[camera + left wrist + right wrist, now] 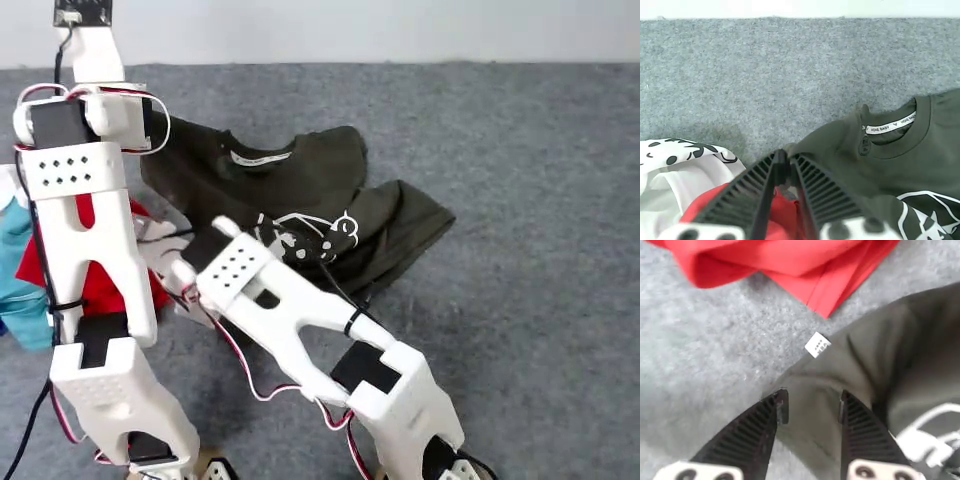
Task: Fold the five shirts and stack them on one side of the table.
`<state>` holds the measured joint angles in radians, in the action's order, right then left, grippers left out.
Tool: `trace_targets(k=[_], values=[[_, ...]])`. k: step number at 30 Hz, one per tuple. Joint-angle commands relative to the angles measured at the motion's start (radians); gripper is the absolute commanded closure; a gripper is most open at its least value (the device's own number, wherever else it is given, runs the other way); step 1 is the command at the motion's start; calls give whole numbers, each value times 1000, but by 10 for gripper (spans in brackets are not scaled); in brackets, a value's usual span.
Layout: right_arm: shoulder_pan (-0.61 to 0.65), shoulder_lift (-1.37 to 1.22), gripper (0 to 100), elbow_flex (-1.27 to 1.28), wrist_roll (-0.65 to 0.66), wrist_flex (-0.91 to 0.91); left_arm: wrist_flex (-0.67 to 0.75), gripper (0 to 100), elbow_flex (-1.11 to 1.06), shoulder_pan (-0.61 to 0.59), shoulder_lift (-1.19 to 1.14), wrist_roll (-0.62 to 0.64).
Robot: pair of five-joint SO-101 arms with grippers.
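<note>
Left arm raised, right arm low — left jaws pinch dark shirt (300, 180), right jaws spread.

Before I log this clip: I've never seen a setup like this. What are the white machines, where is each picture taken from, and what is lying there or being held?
These are two small robot arms, the left arm and the right arm, side by side at a grey table. The wide picture comes from a fixed camera looking down. The other two come from cameras on each arm's wrist, looking along its claw. A crumpled dark green shirt lies mid-table. A red shirt, a white patterned shirt and a teal shirt are heaped beside it. The left claw is shut on the dark green shirt's edge, not far from the collar. The right claw is open, straddling another edge of that shirt near a small white tag, not gripping.
</note>
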<state>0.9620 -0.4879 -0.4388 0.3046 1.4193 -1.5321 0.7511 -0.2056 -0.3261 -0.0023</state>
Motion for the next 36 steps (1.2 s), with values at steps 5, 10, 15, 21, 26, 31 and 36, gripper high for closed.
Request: trace_targets(k=[5, 10, 15, 21, 26, 31, 36], values=[[104, -1, 819, -86, -9, 134, 14, 987, 7, 2, 18, -5], [180, -68, 819, -41, -20, 119, 5, 987, 8, 2, 18, -5], [147, -148, 819, -41, -48, 91, -9, 987, 10, 2, 18, -5], [68, -171, 819, -40, -44, 76, -9, 987, 8, 2, 18, -5], [22, -196, 819, -38, -44, 74, -9, 987, 8, 2, 18, -5], [25, -294, 819, -43, -43, 74, -9, 987, 8, 2, 18, -5], [18, -295, 827, -61, -41, 77, -9, 987, 5, 2, 18, -5]])
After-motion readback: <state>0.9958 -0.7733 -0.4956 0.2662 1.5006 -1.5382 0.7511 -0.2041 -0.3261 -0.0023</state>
